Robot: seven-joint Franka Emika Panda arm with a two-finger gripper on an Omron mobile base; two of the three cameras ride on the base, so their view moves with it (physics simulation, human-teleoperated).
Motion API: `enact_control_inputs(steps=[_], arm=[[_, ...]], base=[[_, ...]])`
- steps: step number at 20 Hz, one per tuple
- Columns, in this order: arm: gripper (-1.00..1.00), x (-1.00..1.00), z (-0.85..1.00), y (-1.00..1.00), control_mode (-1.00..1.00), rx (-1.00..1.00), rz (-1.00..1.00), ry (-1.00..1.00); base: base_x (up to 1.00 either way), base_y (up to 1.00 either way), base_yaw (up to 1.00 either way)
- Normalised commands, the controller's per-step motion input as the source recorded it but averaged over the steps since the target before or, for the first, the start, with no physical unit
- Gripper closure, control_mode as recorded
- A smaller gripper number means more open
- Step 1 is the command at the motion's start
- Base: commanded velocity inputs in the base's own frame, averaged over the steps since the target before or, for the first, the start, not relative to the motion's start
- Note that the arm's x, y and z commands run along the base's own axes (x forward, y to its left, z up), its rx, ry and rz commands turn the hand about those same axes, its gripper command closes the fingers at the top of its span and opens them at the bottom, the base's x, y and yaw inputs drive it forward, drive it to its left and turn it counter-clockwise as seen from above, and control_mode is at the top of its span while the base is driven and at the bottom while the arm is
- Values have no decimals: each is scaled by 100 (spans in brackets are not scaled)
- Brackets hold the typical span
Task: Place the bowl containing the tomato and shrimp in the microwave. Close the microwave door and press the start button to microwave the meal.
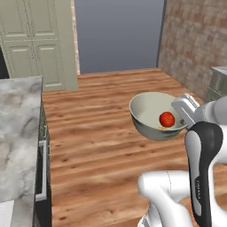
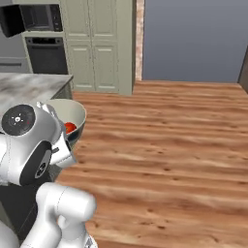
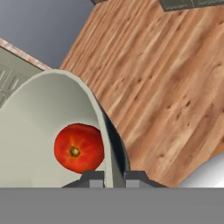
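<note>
- Left base view: nearest the camera is the robot's own white arm with its dark joint, rising at the lower right. Past it, the bowl (image 1: 153, 116) hangs in the air over the wooden floor (image 1: 97, 133), carried by its right-hand rim. The tomato (image 1: 167, 119) sits low inside against that side, with a sliver of orange just beneath it, likely the shrimp (image 1: 162, 127). A marble counter (image 1: 17, 133) runs along the left edge.
- Right base view: the arm's big joint is closest, at the left, hiding much of the bowl (image 2: 72, 116); a slice of tomato (image 2: 70, 127) peeks out. The microwave (image 2: 36, 18) is far off at the upper left, built into the cabinetry (image 2: 97, 48) above a black oven (image 2: 46, 55), its door (image 2: 12, 22) seemingly swung open.
- Hand view: the gripper (image 3: 114, 177) pinches the bowl's rim (image 3: 103, 131), one fingertip inside and one outside the wall; the tomato (image 3: 78, 148) lies just beside the inner fingertip.
- What matters next, as I judge it: the microwave lies well ahead and to the left of the carried bowl, so the base must drive closer before the bowl can go in.
</note>
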Motion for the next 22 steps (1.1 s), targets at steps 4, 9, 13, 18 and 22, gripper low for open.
enact_control_inputs(steps=[4,9,13,18,22], arm=[[100,0,0,0,100,0,0,0],[100,0,0,0,100,0,0,0],[100,0,0,0,100,0,0,0],[100,0,0,0,100,0,0,0],[100,0,0,0,100,0,0,0]], base=[[100,0,0],[96,0,0],[90,0,0],[100,0,0],[100,0,0]])
